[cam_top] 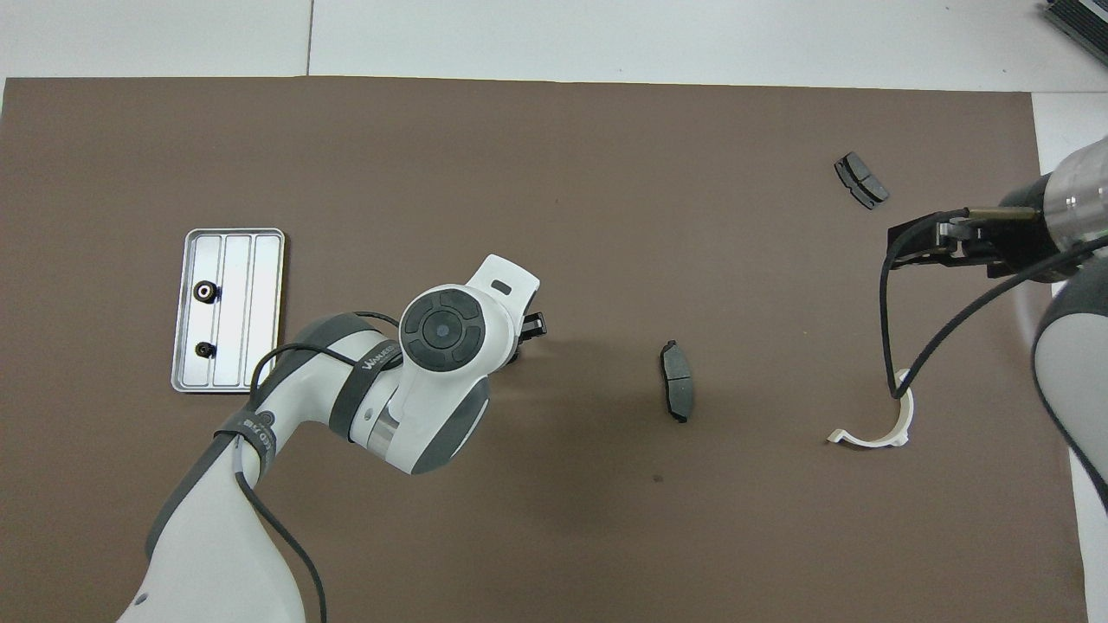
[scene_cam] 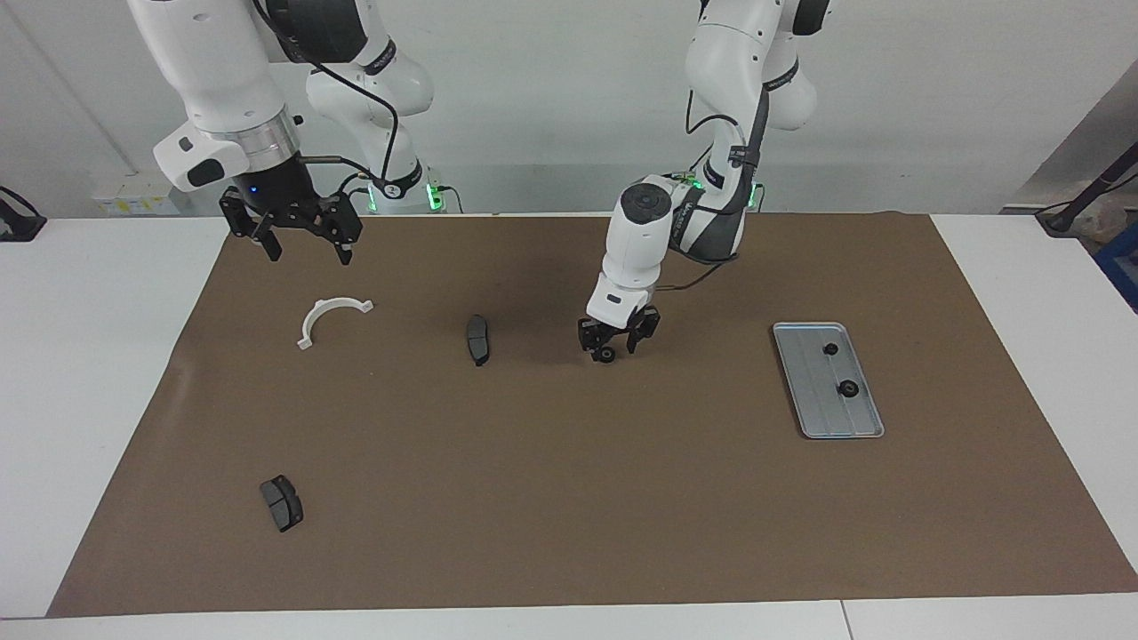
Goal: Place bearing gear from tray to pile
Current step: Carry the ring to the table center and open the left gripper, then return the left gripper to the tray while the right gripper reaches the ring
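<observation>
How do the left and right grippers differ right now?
The left gripper is low over the middle of the mat; the right gripper hangs higher, over the mat's edge near the white bracket. The left has a bearing gear at its jaws, apparently resting on the mat; the right has nothing at its jaws. Shared: both have jaws apart, and neither seems to grip anything.
</observation>
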Controlling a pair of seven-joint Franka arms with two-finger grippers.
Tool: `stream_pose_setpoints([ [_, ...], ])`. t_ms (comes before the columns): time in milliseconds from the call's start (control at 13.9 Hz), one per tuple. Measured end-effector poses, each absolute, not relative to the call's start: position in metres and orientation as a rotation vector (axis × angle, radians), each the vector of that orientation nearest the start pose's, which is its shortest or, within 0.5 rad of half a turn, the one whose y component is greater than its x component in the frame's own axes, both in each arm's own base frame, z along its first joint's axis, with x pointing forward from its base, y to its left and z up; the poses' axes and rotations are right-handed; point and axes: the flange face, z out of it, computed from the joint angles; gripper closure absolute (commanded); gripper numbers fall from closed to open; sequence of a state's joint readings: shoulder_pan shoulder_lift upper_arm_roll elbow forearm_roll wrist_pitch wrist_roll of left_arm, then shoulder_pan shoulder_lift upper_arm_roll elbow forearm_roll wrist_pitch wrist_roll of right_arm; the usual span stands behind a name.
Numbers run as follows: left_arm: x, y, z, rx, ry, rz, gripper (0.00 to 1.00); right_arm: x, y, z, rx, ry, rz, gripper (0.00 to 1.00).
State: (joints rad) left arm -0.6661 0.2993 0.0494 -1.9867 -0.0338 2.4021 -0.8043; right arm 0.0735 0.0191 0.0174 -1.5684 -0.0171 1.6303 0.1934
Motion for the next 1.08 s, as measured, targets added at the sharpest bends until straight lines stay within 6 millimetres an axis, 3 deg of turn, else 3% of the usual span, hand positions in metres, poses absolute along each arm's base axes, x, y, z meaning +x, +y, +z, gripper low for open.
stream_pose_setpoints([
  [144, 0.526, -0.335, 0.341, -3.194, -0.417, -0.141, 0.09, 0.564, 0.05, 0.62, -3.147, 0.16, -0.07, 0.0],
  [216, 0.544, -0.313, 0.352, -3.184, -0.471, -0.154, 0.09, 0.564, 0.05, 0.62, -3.144, 0.16, -0.07, 0.0],
  [432, 0.595, -0.221, 0.376, -3.16, -0.507, -0.19, 0.1, 0.564, 0.052, 0.62, -3.126, 0.16, -0.065, 0.0],
  [577, 0.615, -0.151, 0.38, -3.151, -0.447, -0.192, 0.1, 0.564, 0.052, 0.62, -3.123, 0.161, -0.065, 0.0],
  [793, 0.627, -0.066, 0.376, -3.143, -0.298, -0.172, 0.1, 0.564, 0.049, 0.62, -3.123, 0.165, -0.065, 0.0],
  [1081, 0.62, 0.012, 0.356, -3.137, -0.1, -0.122, 0.11, 0.568, 0.056, 0.62, -3.117, 0.148, -0.113, 0.0],
])
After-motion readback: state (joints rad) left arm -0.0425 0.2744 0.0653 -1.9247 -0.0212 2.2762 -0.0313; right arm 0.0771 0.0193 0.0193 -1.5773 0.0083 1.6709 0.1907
